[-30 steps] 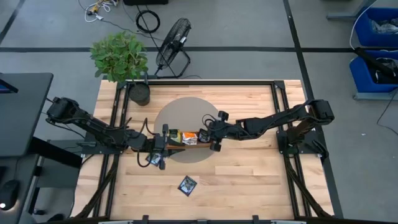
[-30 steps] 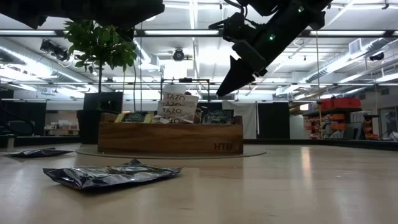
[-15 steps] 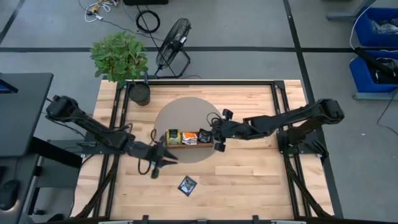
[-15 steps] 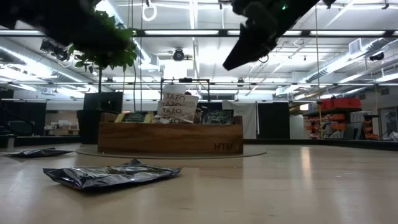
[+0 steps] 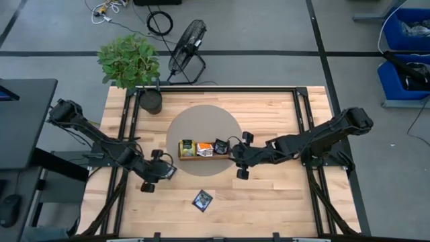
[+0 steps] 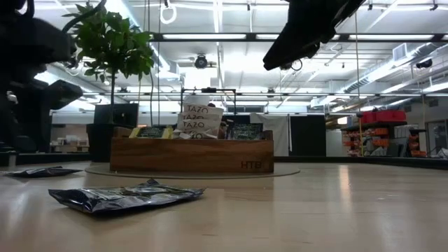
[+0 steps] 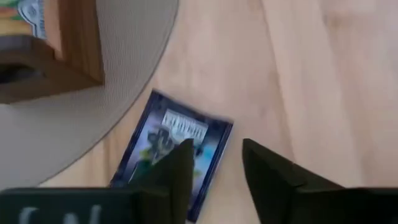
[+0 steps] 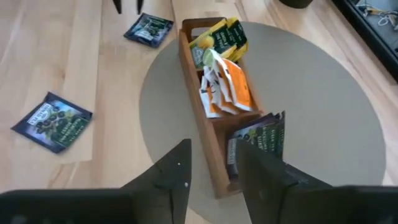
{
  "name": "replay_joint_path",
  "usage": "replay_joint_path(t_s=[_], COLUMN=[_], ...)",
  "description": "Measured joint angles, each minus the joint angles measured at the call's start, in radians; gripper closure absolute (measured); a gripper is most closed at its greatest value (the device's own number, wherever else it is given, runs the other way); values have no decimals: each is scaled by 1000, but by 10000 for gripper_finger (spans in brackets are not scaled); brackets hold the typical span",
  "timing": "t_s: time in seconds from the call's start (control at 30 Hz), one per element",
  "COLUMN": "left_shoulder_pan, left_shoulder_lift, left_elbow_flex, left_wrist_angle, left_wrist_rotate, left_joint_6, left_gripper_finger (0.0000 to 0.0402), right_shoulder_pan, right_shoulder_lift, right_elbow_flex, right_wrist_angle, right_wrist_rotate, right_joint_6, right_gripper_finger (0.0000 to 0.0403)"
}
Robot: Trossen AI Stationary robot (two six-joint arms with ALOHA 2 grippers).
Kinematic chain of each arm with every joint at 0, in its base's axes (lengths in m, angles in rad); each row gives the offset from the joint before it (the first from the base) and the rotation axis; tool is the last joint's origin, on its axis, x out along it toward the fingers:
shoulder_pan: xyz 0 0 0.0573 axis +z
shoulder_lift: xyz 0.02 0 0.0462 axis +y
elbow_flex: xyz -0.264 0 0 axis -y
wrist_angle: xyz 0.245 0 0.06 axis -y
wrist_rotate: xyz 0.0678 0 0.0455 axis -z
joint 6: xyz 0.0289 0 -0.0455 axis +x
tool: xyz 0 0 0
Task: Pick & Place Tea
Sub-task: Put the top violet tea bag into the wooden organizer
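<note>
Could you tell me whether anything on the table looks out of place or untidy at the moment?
Yes. Two dark navy sachets lie loose on the bare wood instead of in the wooden tray: one near the table's front edge, another at the round mat's rim, under the left hand. In the tray, the orange-and-white sachets stand splayed and crooked.

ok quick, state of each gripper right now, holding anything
left gripper: open, empty, above a navy sachet on the table.
right gripper: open, empty, beside the tray.
</note>
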Motion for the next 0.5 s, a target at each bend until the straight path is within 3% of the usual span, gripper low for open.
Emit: replay_joint_path(t_s=[0.27,0.5], left_shoulder_pan=[7,92], left_shoulder_lift=[2,2], left_elbow_flex=[0,-30], left_wrist_angle=[-124,-107], left_wrist_rotate=[7,10], left_joint_6=[119,106], left_gripper_finger=[163,143], right_shoulder_pan=[11,11], right_shoulder_lift=[0,0], right_elbow_flex=[0,0], right_wrist_angle=[6,25], right_wrist_rotate=[0,0], right_joint_6=[34,34], right_gripper_finger=[271,271])
